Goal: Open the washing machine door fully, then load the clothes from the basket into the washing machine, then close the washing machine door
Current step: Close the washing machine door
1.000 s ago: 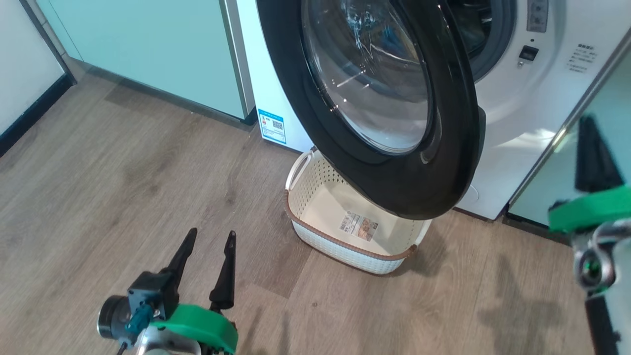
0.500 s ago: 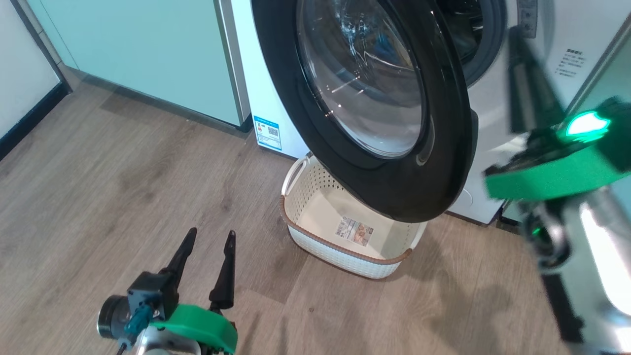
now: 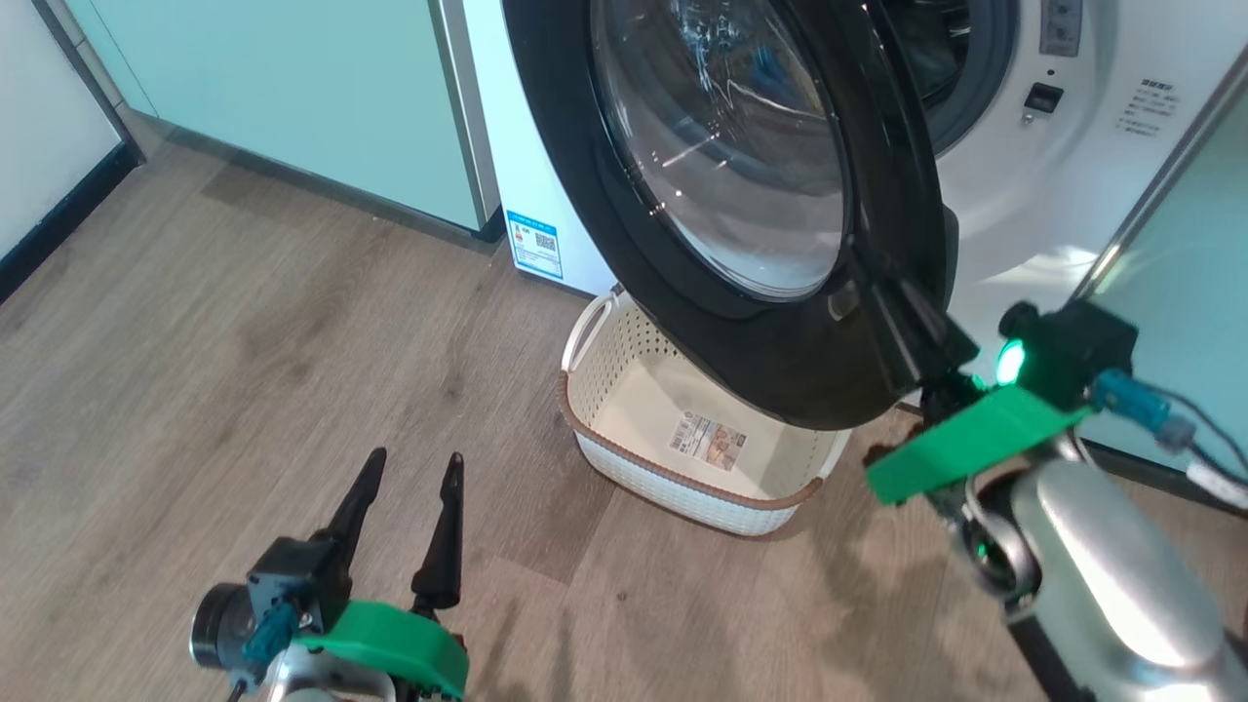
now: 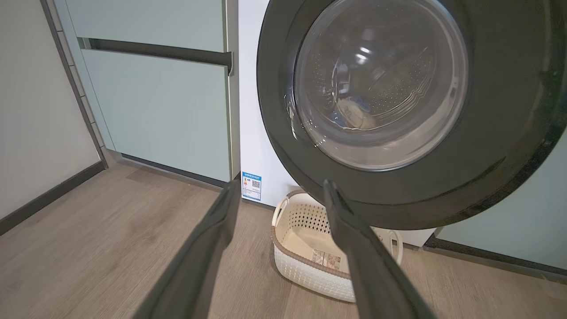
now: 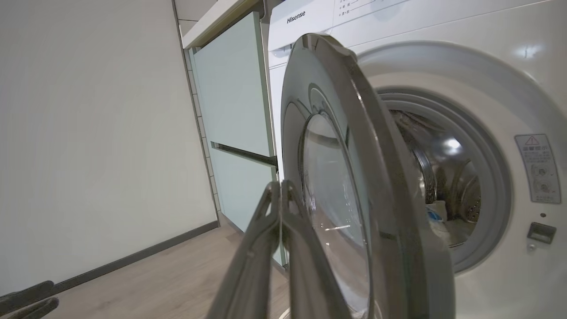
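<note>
Wood floor (image 3: 195,292); closed R gripper (image 5: 280,186) beside door (image 5: 354,133)

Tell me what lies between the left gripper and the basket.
Bare wooden floor. In the head view nothing stands between the left gripper and the basket.

The washing machine door (image 3: 721,146), glossy black-rimmed around a bulging clear glass bowl, stands partly open, swung out from the white washing machine (image 3: 1014,214) with its grey-ringed mouth uncovered. Pale yellow and blue clothes (image 4: 354,117) lie low in the steel drum. The cream perforated basket (image 3: 663,487) sits upright just before the machine, partly under the door's lower rim, its bare bottom showing a label sticker.
</note>
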### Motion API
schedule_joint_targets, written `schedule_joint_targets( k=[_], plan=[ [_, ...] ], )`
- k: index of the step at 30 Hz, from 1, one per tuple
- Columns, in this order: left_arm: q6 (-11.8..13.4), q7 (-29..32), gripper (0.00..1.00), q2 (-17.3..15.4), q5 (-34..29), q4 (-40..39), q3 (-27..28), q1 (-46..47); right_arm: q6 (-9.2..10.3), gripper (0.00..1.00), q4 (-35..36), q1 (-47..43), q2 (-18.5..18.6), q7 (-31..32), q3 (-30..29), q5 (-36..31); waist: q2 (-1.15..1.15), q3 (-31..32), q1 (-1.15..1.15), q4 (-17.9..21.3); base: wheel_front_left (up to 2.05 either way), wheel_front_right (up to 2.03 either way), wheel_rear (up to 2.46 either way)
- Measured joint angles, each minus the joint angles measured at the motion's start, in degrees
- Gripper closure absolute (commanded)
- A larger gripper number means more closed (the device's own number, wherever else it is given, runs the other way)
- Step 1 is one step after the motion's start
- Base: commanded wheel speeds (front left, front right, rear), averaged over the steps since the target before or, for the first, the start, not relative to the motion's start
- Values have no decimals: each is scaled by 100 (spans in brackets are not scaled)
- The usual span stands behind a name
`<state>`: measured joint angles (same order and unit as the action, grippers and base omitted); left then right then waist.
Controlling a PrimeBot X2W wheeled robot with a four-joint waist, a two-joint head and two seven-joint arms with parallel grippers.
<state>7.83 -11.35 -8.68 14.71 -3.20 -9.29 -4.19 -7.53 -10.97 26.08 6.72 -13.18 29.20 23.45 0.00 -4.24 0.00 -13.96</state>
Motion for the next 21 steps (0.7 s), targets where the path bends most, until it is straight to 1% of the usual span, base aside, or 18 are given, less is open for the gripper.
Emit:
schedule_joint_targets(
  k=[7,8,13,15,21],
  plan=[
    [0,-33,0,2,2,21,-23,36,0,100,-474,514,14,-77,-52,25,0,-30,0,-41,0,0,0],
    [0,-34,0,4,38,32,-34,57,0,100,-631,572,14,-96,-100,25,0,-27,0,-58,0,0,0],
    [3,-60,0,5,53,33,-46,88,0,100,-955,639,13,-103,-224,25,0,-38,1,-91,0,0,0],
    [42,-78,0,5,53,32,-51,88,0,100,-1058,665,13,-115,-261,25,0,-47,0,-98,0,0,0],
    [43,-85,0,5,53,31,-59,88,0,100,-1212,817,12,-129,-316,25,0,-68,0,-98,0,0,0]
  ],
)
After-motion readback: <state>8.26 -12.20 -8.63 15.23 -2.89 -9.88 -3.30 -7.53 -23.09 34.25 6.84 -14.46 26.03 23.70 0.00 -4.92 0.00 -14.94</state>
